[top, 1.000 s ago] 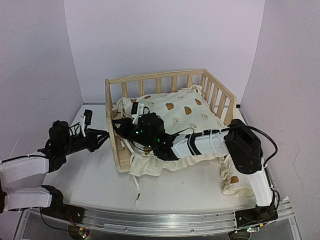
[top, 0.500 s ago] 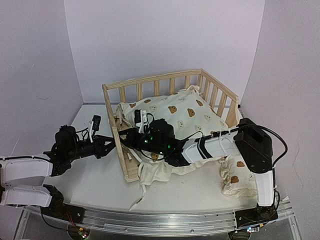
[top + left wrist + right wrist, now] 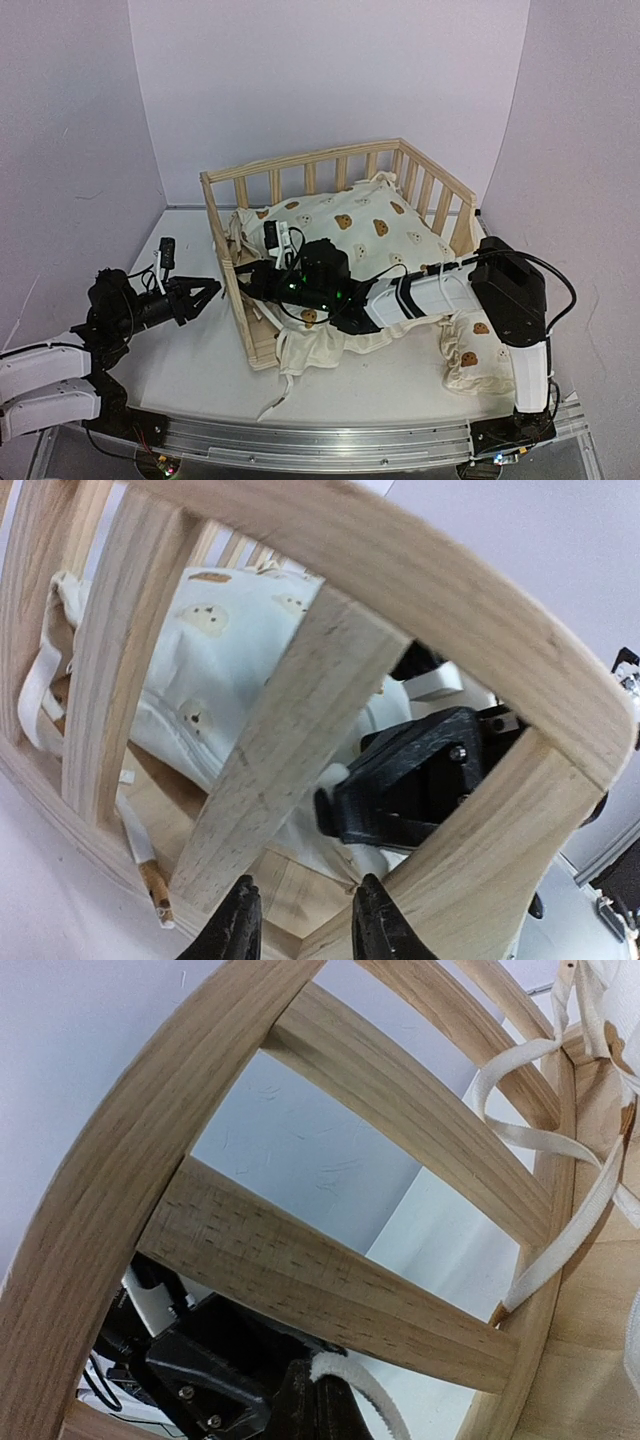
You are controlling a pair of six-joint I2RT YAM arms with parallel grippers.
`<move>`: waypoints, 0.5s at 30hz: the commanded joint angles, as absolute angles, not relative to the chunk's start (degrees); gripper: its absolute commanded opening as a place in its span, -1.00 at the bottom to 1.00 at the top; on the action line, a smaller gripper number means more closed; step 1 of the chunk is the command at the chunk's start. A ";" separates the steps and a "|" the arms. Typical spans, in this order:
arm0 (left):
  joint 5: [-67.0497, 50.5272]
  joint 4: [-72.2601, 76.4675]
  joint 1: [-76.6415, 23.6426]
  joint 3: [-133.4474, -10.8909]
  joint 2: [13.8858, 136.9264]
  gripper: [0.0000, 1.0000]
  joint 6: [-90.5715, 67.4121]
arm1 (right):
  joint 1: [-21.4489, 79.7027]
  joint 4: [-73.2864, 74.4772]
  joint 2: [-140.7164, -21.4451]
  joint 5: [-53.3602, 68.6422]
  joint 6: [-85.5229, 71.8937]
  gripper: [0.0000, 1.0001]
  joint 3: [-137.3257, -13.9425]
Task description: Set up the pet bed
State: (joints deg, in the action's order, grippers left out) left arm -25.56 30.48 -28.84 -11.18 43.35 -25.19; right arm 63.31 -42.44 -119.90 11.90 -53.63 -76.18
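Jaws apart, my left gripper (image 3: 208, 294) has backed off the pet bed (image 3: 300, 162) toward the table (image 3: 190, 370)'s left edge (right gripper (image 3: 318, 1405) pinching a tie (image 3: 345, 1375)); tying unfinished.

Tie (image 3: 345, 1380) end hidden in right gripper (image 3: 316, 1388), itself cut by bottom edge; pillow (image 3: 465, 357) partly behind right arm (image 3: 527, 350).

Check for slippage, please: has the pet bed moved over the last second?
Yes. The pet bed has swung its near left corner toward the metal rail at the table's near edge.
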 commanded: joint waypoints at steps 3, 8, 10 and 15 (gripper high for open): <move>-38.16 31.90 -24.53 -16.34 48.66 -0.43 -28.08 | 66.18 -48.81 -121.63 16.23 -54.18 -1.00 -79.49; -42.35 37.69 -22.16 -17.05 50.88 -0.42 -32.20 | 66.18 -48.89 -122.19 16.70 -54.93 -1.00 -79.88; -44.41 39.83 -22.18 -17.43 52.20 -0.40 -33.29 | 66.23 -48.89 -122.19 16.61 -55.00 -1.00 -79.89; -46.74 41.02 -22.15 -17.76 55.18 -0.38 -33.31 | 66.44 -48.95 -122.30 16.38 -55.40 -1.00 -80.14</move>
